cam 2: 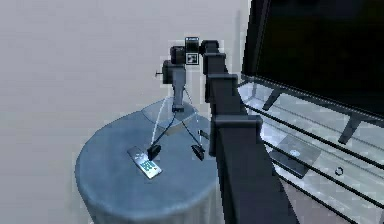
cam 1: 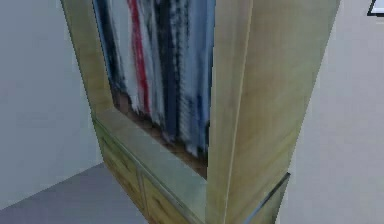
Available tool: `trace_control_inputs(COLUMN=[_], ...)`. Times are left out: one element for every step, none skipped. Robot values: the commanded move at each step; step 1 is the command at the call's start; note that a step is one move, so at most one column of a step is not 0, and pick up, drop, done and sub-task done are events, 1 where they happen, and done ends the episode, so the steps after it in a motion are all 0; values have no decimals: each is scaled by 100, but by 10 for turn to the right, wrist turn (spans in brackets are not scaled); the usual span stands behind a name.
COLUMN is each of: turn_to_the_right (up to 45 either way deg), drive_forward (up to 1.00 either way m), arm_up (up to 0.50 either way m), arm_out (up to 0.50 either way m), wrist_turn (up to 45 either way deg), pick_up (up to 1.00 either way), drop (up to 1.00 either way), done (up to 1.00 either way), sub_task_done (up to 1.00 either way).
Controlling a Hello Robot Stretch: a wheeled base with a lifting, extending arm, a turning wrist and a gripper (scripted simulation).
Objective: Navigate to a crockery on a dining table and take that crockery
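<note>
Cut off top and bottom: pale wooden wardrobe (cam 1: pixel 235 110) packed with hanging clothes. Dark two-finger gripper (cam 2: pixel 176 150) at round grey-blue table (cam 2: pixel 100 165), near small flat white-and-green object (cam 2: pixel 148 166), too small to identify. The fingers are open, and nothing is held.

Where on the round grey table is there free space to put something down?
Bare: the round table's left part, between its rim and the small flat device. Crowded: the middle and right, with the device, the gripper and the arm.
</note>
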Motion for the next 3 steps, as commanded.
trace_control_inputs(turn_to_the_right=[0,0,0], drive_forward=[0,0,0], arm_up=[0,0,0], arm_out=[0,0,0], wrist_turn=[450,450,450], pick_up=[0,0,0], drop=[0,0,0], done=[0,0,0], sub_task_done=[0,0,0])
